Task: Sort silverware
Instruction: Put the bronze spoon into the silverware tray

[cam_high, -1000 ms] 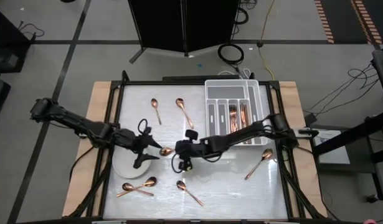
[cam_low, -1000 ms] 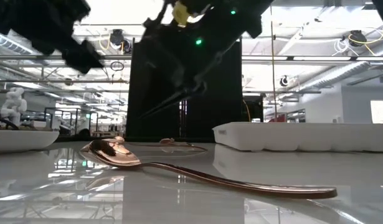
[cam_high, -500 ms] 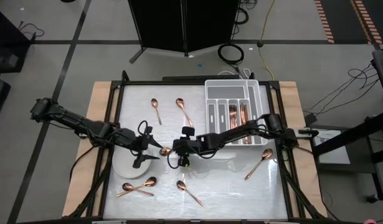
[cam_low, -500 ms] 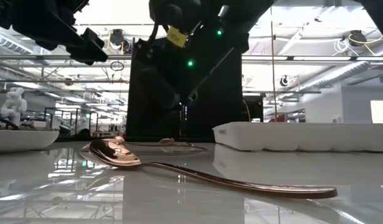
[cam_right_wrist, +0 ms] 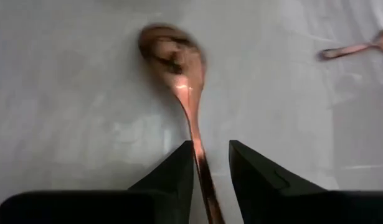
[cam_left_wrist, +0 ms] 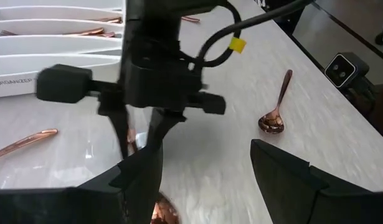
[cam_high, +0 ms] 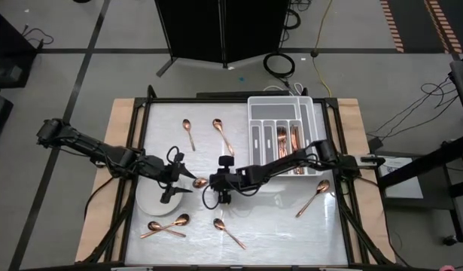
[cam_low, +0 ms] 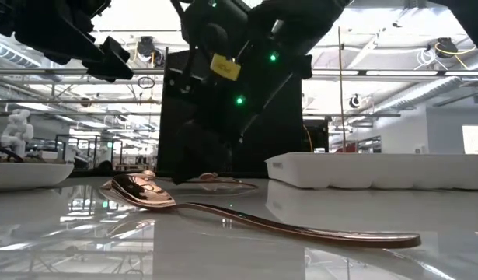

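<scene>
White compartmented tray (cam_left_wrist: 48, 59) in the left wrist view, dark print along its near wall — only "ORGANIZER" legible, cut off at the edge, yellow tag (cam_low: 225, 68) on the arm in the low view — its markings too small to read

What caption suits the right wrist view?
Right gripper closing around a copper spoon's handle on the white table.

A copper spoon (cam_low: 246, 219) lies on the glossy white table (cam_low: 83, 249), its bowl toward the left and its handle running to the right. Behind it stands the white compartmented tray (cam_low: 378, 171); a white plate (cam_low: 29, 174) sits at the far left. Dark arm housings with green lights (cam_low: 239, 99) hang overhead.
</scene>
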